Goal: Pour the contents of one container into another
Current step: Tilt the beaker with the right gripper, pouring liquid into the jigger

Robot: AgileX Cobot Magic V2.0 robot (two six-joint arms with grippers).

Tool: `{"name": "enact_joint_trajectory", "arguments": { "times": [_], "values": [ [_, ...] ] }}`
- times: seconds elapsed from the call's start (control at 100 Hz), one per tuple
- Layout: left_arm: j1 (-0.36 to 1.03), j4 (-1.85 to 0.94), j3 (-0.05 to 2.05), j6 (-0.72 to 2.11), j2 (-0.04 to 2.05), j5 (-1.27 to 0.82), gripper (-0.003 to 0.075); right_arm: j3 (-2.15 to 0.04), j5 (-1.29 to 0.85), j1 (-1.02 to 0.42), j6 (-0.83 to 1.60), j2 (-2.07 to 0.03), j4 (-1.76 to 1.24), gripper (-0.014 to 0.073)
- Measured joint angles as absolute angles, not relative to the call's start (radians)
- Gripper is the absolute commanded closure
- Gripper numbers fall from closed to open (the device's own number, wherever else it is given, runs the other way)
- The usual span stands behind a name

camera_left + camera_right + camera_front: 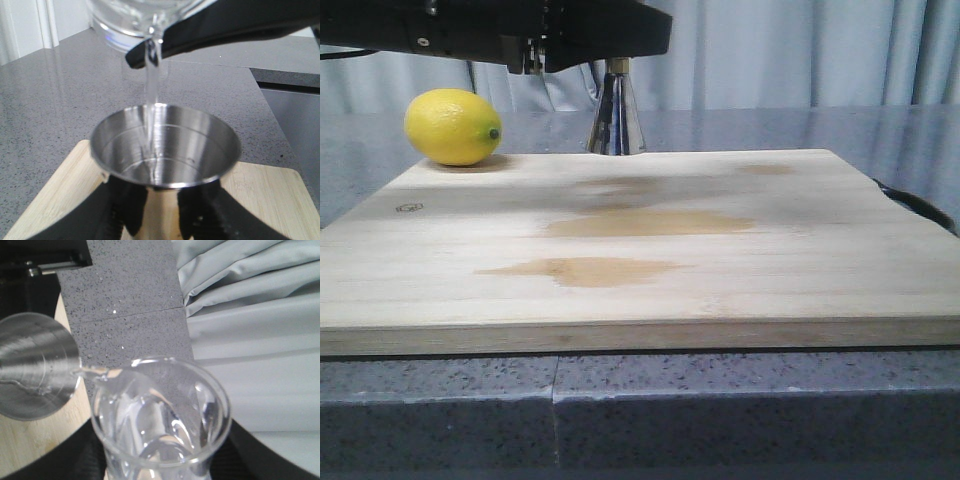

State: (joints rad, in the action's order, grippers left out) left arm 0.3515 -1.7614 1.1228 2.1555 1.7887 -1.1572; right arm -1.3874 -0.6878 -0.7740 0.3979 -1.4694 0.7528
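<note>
No text, number or brand can be read in any view. The board (620, 250) carries a small dark stamped mark near its left edge, too small and blurred to make out. Inside the jigger (165, 145) faint level lines ring the cup wall, with no figures beside them. The beaker (160, 420) shows no legible printing.

One lemon (452, 126), one jigger (165, 145), one beaker (162, 415), one board (640, 250)

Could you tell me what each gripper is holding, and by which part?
Left gripper holds the jigger by its upper cup; right gripper holds the tilted beaker around its body.
</note>
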Motion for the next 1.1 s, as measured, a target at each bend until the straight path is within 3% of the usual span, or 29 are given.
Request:
{"name": "enact_joint_trajectory", "arguments": {
  "times": [1.1],
  "values": [
    [0.351,-1.761,1.123,2.155,1.789,-1.157,0.0502,-1.387,-0.695,-0.800,0.492,-1.469,0.781,0.0323]
  ]
}}
